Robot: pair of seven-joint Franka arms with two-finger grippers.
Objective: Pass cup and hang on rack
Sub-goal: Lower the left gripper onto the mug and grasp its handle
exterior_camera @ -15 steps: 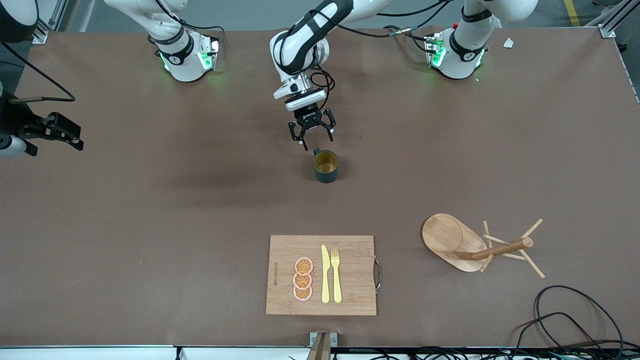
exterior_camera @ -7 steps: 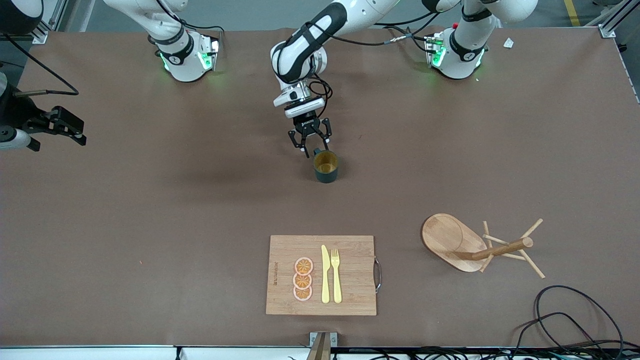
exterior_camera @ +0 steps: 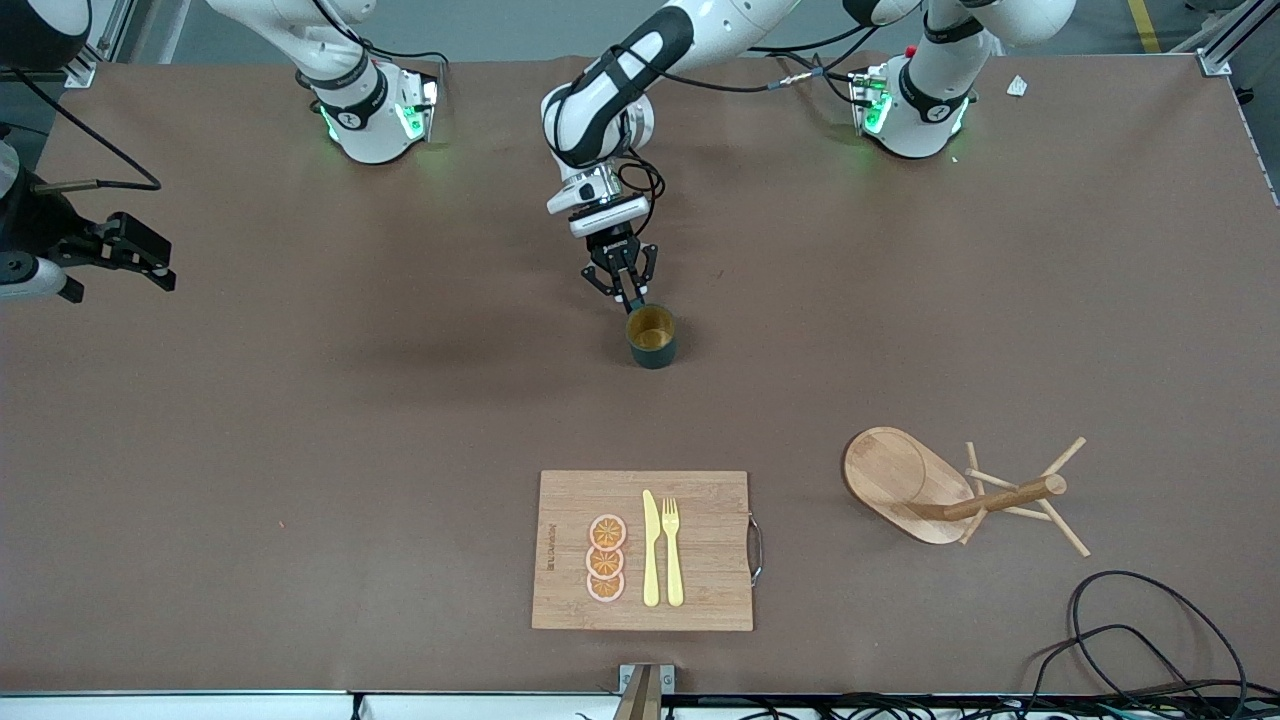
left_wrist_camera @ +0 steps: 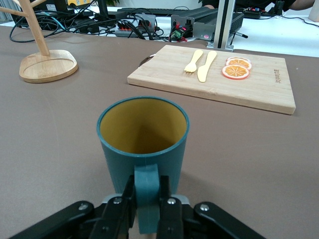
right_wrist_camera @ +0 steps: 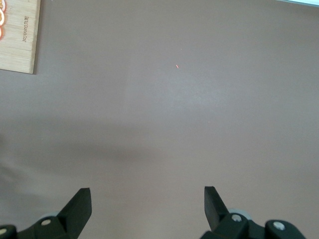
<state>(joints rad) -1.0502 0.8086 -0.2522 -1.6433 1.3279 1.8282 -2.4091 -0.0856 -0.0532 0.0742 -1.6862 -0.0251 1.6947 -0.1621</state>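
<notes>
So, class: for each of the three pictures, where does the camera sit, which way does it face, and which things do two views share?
Front view: high across the table, facing both bases; left pincer shut on the cup.
Left wrist view: low on the left arm, facing the cup, cutting board and rack.
Right wrist view: on the waiting right arm, looking down at the table between the open right pincer.
Shared: cup, cutting board, rack.

upright teal cup (exterior_camera: 651,337), rack (exterior_camera: 958,492) standing
</notes>
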